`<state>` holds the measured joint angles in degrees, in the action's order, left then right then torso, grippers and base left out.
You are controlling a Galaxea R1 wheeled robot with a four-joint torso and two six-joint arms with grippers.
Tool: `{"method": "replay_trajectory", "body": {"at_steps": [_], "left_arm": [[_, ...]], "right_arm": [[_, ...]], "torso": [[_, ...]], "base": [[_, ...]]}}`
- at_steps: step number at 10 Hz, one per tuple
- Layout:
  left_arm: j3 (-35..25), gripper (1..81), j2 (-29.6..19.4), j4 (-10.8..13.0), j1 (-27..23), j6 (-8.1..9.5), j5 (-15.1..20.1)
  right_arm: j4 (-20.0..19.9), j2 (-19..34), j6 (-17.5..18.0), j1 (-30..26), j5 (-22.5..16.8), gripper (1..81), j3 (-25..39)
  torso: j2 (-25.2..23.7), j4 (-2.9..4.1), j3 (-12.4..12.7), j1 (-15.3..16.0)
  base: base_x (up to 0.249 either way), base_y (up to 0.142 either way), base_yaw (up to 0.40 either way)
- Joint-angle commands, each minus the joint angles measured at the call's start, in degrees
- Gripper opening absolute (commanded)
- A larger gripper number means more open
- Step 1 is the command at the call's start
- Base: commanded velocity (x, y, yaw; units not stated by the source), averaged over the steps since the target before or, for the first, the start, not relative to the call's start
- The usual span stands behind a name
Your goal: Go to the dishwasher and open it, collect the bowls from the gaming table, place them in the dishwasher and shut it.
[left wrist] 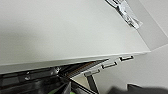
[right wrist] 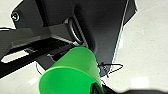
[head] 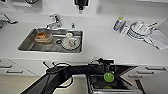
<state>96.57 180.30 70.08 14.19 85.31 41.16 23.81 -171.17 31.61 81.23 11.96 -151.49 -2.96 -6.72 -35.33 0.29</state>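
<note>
The dishwasher [head: 93,83] stands open under the white counter, dark inside; its dark interior [left wrist: 30,80] also shows in the left wrist view. A bright green bowl [head: 108,77] hangs over the opening, and a smaller patch of green [head: 108,87] lies lower inside. In the right wrist view the green bowl [right wrist: 71,72] is large and close, with my right gripper [right wrist: 98,88] shut on its rim. My left arm [head: 57,75] reaches in across the front of the counter toward the opening. The gaming table is out of view.
The steel sink [head: 26,43] holds an orange container [head: 43,36] and a plate with a cup [head: 70,42]. Stacked dishes [head: 140,30] and a bottle [head: 117,24] stand on the counter at the right. Drawer handles [head: 155,68] [left wrist: 109,65] flank the dishwasher.
</note>
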Motion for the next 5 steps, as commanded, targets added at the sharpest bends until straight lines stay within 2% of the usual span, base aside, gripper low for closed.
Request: {"method": "replay_trajectory", "body": {"at_steps": [1,3,4,5], "left_arm": [[-3.31,81.1,0.95,0.14,-7.20,-0.32,1.38],[-10.09,81.1,-5.47,-0.30,-4.23,-1.99,1.47],[-15.97,81.1,-11.80,-0.30,-1.50,-4.63,1.47],[-21.32,81.1,-17.67,-0.30,1.40,-6.20,1.56]], "right_arm": [[0.45,0.63,0.21,0.91,-3.43,1.0,0.33],[0.45,3.53,0.29,0.74,-2.38,1.0,2.97],[0.27,7.74,0.38,0.74,-1.06,1.0,7.71],[0.01,12.39,0.90,0.57,-0.01,1.0,13.23]], "torso": [[0.00,0.00,0.00,0.00],[0.00,0.00,0.00,0.00],[0.00,0.00,0.00,0.00],[0.00,0.00,0.00,0.00]], "base": [[0.000,0.000,0.000],[0.000,0.000,0.000],[0.000,0.000,0.000],[0.000,0.000,0.000]]}}
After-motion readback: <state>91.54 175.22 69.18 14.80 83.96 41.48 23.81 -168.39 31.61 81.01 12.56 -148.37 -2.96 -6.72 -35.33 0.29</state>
